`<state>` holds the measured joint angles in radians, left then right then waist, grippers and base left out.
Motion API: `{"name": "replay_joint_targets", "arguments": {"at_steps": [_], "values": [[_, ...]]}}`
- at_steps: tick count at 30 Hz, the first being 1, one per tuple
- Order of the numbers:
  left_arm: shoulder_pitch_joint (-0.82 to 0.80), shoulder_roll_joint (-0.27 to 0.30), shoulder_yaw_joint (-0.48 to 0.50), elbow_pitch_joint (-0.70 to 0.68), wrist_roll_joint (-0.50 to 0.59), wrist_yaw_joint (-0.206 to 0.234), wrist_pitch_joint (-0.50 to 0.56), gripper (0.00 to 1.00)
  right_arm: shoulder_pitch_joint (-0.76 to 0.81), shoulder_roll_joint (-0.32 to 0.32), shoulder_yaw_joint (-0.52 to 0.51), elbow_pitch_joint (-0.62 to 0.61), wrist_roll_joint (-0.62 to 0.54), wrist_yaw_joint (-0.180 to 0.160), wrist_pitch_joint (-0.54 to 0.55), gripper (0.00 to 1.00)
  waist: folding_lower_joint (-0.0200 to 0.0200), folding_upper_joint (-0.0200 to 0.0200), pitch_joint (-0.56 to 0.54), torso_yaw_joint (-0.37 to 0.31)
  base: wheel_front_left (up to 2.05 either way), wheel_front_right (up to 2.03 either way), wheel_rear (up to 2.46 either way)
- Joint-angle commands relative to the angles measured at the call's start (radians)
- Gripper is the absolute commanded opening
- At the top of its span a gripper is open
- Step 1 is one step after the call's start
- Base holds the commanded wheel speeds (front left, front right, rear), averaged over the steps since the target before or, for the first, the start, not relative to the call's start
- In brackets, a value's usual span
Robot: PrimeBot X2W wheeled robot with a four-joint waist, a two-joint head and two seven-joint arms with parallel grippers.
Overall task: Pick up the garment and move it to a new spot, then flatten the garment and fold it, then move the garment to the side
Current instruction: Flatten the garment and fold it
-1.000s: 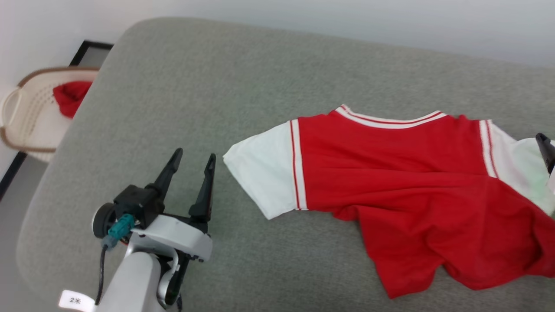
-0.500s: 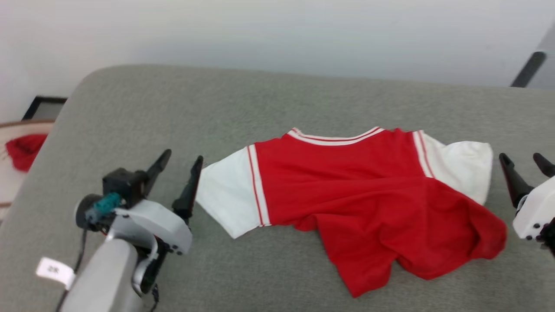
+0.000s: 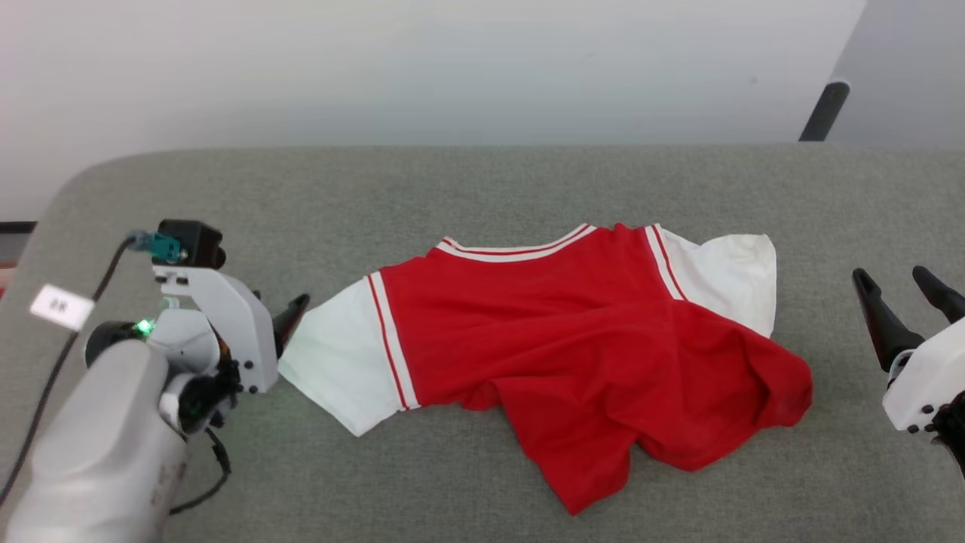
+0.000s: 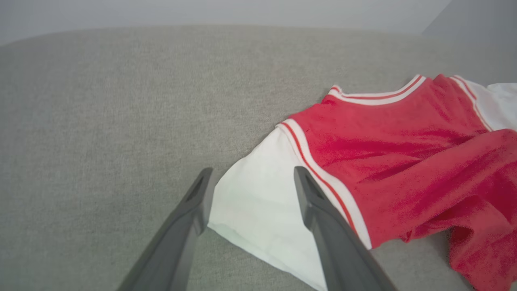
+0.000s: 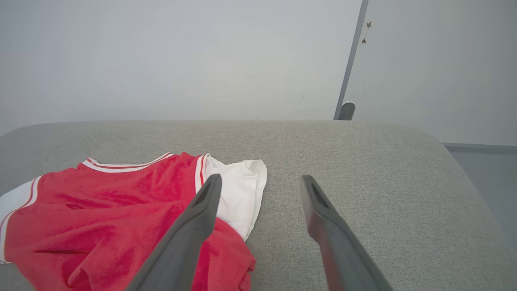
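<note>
garment [image 3: 573, 354]: red jersey, mid grey worktop [image 3: 482, 188], collar on the far side, hem bunched up, not flat
left gripper [image 4: 250, 176]: wide open, empty - fingers straddle the left white sleeve [image 3: 332, 369] edge, likely lined up to pinch it
right gripper [image 3: 893, 283]: wide open, empty - over bare worktop, apart from the right sleeve [image 3: 727, 271]
step: probably grabbing the sleeves to lift and spread

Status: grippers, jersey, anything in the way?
Left gripper open, fingers at the white sleeve of the jersey. Right gripper open, off the cloth. Jersey rumpled, unfolded on grey cushion. No obstruction seen.
</note>
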<state>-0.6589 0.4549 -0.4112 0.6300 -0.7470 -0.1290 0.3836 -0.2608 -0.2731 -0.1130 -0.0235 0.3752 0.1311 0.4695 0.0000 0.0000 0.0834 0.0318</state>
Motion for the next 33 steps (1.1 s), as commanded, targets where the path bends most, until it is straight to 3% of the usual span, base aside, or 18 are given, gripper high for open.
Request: {"name": "replay_joint_targets", "arguments": {"at_steps": [1, 6, 10, 31, 32, 33], "values": [[-0.026, 0.004, -0.008, 0.031, -0.012, -0.003, 0.038, 1.0, -0.012, -0.001, 0.004, -0.006, 0.01, -0.001, 0.004, 1.0, 0.0, 0.0, 0.016, -0.014, 0.0, 0.0, 0.0], [-0.097, 0.009, -0.032, 0.163, -0.036, -0.002, 0.174, 1.0, -0.026, -0.003, 0.01, -0.012, 0.017, -0.001, 0.017, 1.0, 0.0, 0.0, 0.035, -0.031, 0.0, 0.0, 0.0], [-0.127, 0.009, -0.049, 0.223, -0.024, -0.002, 0.208, 1.0, -0.039, -0.003, 0.014, -0.02, 0.019, -0.001, 0.022, 1.0, 0.0, 0.0, 0.046, -0.039, 0.0, 0.0, 0.0], [-0.21, -0.033, -0.089, 0.485, -0.07, -0.003, 0.198, 1.0, -0.138, -0.018, 0.057, -0.047, 0.031, -0.001, 0.081, 1.0, 0.0, 0.0, 0.143, -0.076, 0.0, 0.0, 0.0], [-0.207, -0.041, -0.09, 0.491, -0.08, -0.002, 0.211, 0.0, -0.145, -0.018, 0.059, -0.049, 0.035, -0.001, 0.086, 1.0, 0.0, 0.0, 0.146, -0.075, 0.0, 0.0, 0.0], [-0.205, -0.051, -0.09, 0.492, -0.09, -0.002, 0.216, 0.0, -0.151, -0.023, 0.064, -0.05, 0.034, -0.001, 0.096, 1.0, 0.0, 0.0, 0.149, -0.074, 0.0, 0.0, 0.0]]}}
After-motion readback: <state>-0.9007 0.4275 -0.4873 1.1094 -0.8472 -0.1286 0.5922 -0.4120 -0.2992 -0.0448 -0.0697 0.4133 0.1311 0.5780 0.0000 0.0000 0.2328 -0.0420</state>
